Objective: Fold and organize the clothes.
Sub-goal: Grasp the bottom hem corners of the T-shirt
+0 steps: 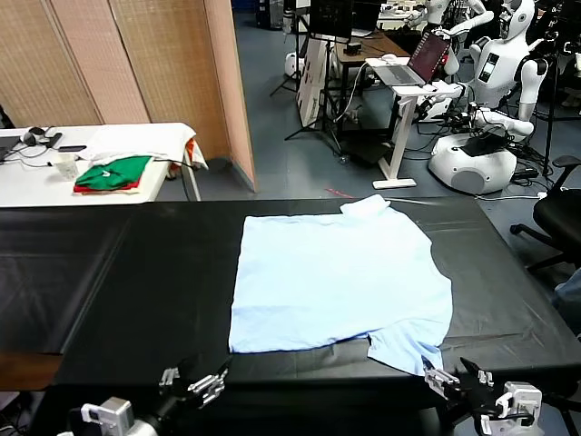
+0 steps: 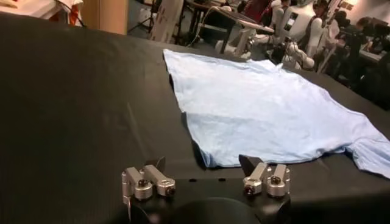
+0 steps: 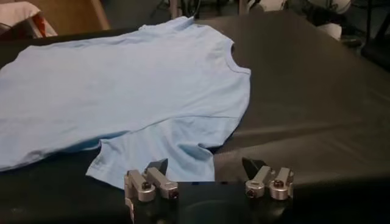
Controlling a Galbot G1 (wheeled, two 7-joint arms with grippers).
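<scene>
Your shirt (image 1: 336,277) lies spread flat on the black-covered desk (image 1: 136,272), toward its right half, collar at the right side and one short sleeve reaching the near edge. Your left claw (image 1: 193,383) hangs at the near edge, just left of the shirt's near corner, jaws spread wide and holding nothing. Your right claw (image 1: 457,377) sits at the near edge just beside the sleeve tip, also wide open and empty. Nothing lies on the cloth between either claw and the shirt. Off to the far left, a white side table (image 1: 36,182) carries folded green-and-red garments (image 1: 113,173). Beyond the desk stand a laptop (image 1: 419,60) on a stand and white robots (image 1: 495,82). You'll find no readable writing anywhere.
</scene>
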